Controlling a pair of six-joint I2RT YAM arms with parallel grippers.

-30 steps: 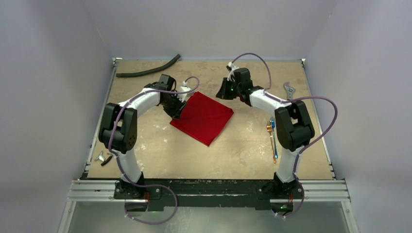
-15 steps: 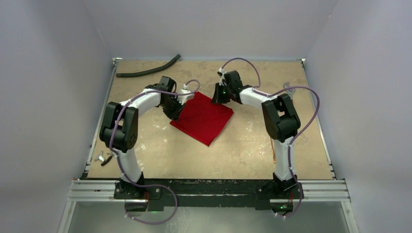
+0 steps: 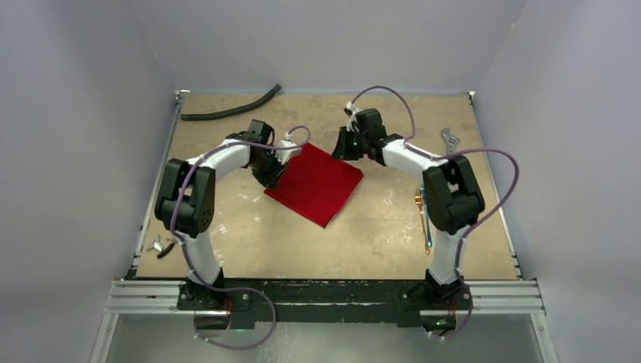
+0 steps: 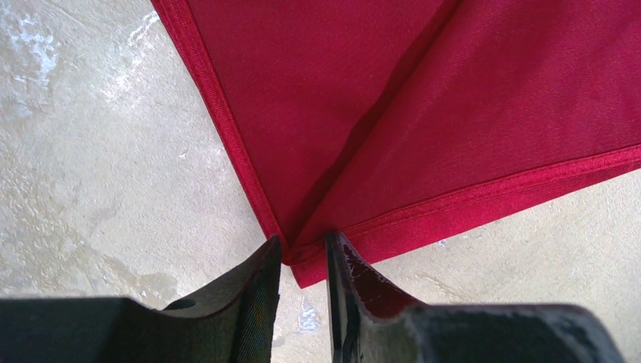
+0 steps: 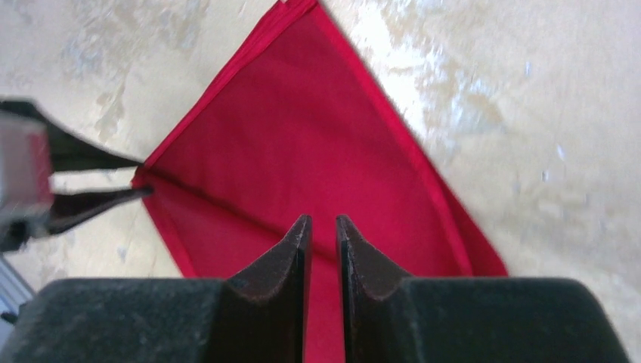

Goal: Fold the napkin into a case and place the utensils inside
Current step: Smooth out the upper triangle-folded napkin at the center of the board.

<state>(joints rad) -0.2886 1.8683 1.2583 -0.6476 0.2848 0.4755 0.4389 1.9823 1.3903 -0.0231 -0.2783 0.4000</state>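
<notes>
Napkin (image 3: 317,181) partly folded, no case yet; utensils (image 3: 425,227) lie outside. Left gripper (image 4: 304,240) pinches napkin corner; right gripper (image 5: 323,221) hovers above, slightly apart, empty.

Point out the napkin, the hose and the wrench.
napkin (image 3: 317,181): top view, middle of the red cloth.
hose (image 3: 234,110): top view, midway along the black tube.
wrench (image 3: 450,138): top view, middle of the tool, at the table's far right.
</notes>
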